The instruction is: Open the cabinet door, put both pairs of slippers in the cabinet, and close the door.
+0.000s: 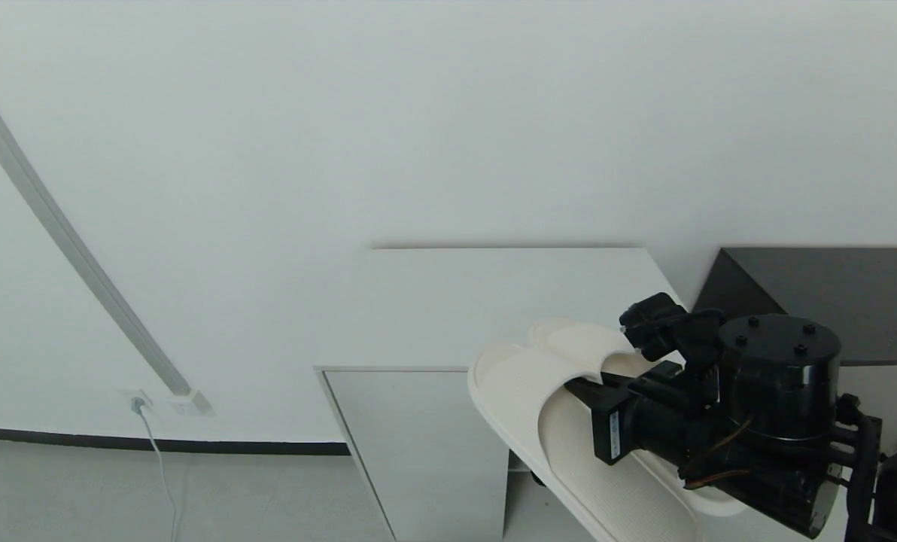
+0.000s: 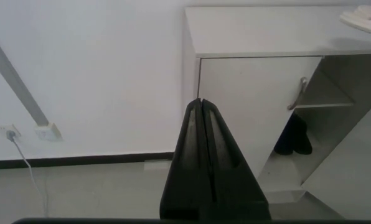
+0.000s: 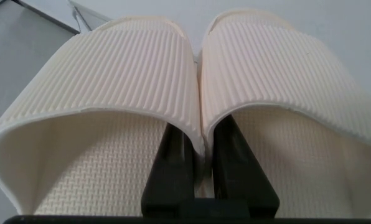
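Since the coming move is one of placing, what counts is how the held pair lies against the cabinet (image 1: 494, 301); well to the cabinet's left, low on the wall, a socket (image 1: 138, 403) with its cable (image 1: 161, 470) plays no part; the left gripper (image 2: 201, 109) hangs out in front of the cabinet, off its left front corner, its two fingers pressed flat together with nothing between them; on the cabinet's left half a door (image 2: 254, 106) sits flush, its handle (image 2: 295, 94) at the inner edge; right of that door the cabinet stands open, with a shelf (image 2: 325, 104) across the opening and a dark shape (image 2: 294, 138) on the floor of it that I cannot identify.

Over the cabinet's right front corner, above that opening, the slippers (image 1: 524, 391) are held side by side; the right gripper (image 3: 203, 155) is clamped on them, one finger under each strap, pinching the two inner walls that touch; their long axis runs straight out from the gripper, toes leading toward the cabinet's top and the wall behind it, soles tilted; right of the cabinet stands a dark table (image 1: 832, 293).

My judgement: the right arm is the nearer and already loaded, and the opening lies below and ahead of the toes; the pair must come down and go in toe-first, clear of the shelf edge.
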